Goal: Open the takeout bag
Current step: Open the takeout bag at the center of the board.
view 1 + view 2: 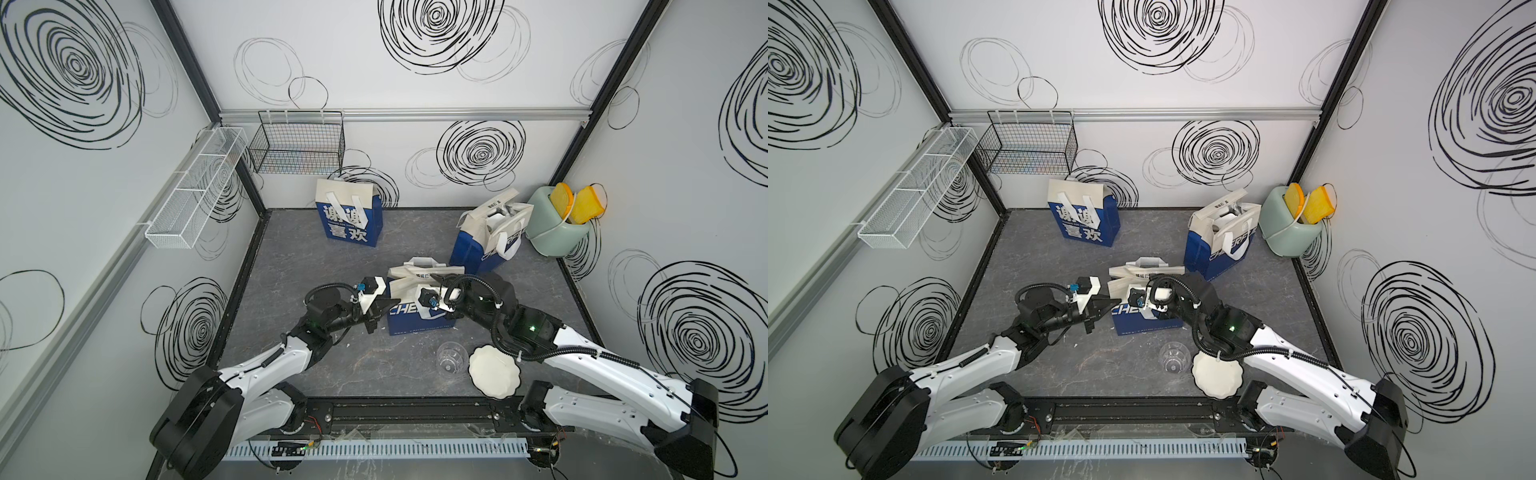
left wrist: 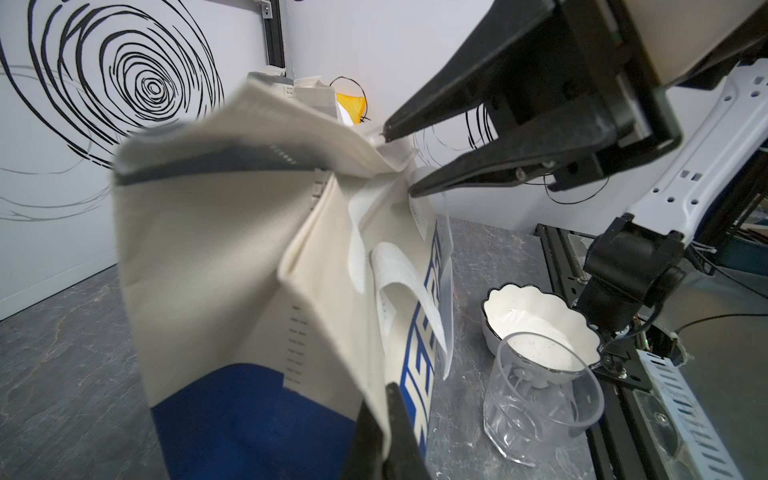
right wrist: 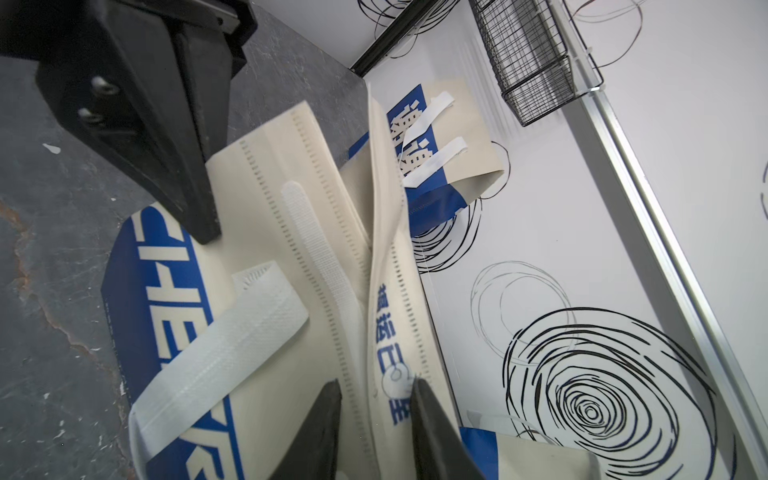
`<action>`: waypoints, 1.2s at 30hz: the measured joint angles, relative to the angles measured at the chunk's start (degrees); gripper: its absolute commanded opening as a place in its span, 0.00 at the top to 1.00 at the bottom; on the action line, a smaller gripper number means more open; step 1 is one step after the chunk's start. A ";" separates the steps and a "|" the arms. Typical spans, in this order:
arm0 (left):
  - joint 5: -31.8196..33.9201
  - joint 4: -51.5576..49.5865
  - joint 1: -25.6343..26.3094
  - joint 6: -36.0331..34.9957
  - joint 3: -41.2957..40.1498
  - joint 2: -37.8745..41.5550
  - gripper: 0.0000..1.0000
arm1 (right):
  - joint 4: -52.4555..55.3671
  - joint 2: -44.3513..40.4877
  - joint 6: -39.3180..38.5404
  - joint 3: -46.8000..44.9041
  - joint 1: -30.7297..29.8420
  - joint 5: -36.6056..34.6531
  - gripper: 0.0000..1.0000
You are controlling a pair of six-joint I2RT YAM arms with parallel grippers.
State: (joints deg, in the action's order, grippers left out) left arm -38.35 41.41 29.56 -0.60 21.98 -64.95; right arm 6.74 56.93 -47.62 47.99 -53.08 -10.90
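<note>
The takeout bag [image 1: 417, 320], cream on top and blue below with white handles, stands mid-table in both top views [image 1: 1142, 322]. My left gripper [image 2: 384, 432] is shut on the cream fabric at the bag's side edge, and it reaches in from the bag's left [image 1: 384, 305]. My right gripper [image 3: 376, 392] comes down over the bag's top from the right [image 1: 438, 277]. Its jaws stand apart, astride the folded top flap [image 3: 384, 291], with a gap still showing beside the fabric. A white hook-and-loop strip [image 3: 320, 249] lies bare on the front panel.
Two more blue-and-cream bags stand at the back, one on the left [image 1: 349, 220] and one on the right [image 1: 486, 241]. A green bin [image 1: 557, 232] sits in the right corner. A clear glass cup [image 1: 451, 357] and a white scalloped bowl [image 1: 494, 372] lie near the front edge.
</note>
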 measured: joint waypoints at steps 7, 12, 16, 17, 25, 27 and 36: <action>0.00 0.00 0.00 0.15 0.00 0.00 1.00 | -0.92 0.33 -0.55 -0.31 0.00 -0.39 0.71; 0.00 0.00 0.00 0.17 0.00 0.00 1.00 | -1.73 1.73 -0.57 -0.33 0.00 -0.48 0.75; 0.00 0.02 0.00 0.20 0.00 -0.02 1.00 | -2.45 2.40 -0.52 -0.33 0.00 -0.50 0.78; 0.00 0.04 0.00 0.20 0.00 -0.04 1.00 | -2.58 2.51 -0.52 -0.33 0.00 -0.57 0.79; 0.02 0.26 -0.04 0.26 0.00 -0.33 1.00 | -3.43 3.67 -0.02 -0.31 0.00 -1.27 1.00; 0.02 0.26 -0.04 0.35 0.00 -0.33 1.00 | -3.50 3.67 0.07 -0.31 0.00 -1.16 1.00; 0.07 0.28 -0.11 0.39 0.00 -0.33 1.00 | -0.24 3.67 3.98 2.10 0.90 1.55 1.00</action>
State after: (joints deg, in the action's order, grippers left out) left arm -38.28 41.69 29.45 -0.21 21.98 -65.28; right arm 6.50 60.60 -43.64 50.09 -52.18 -9.34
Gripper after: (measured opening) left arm 0.062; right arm 0.045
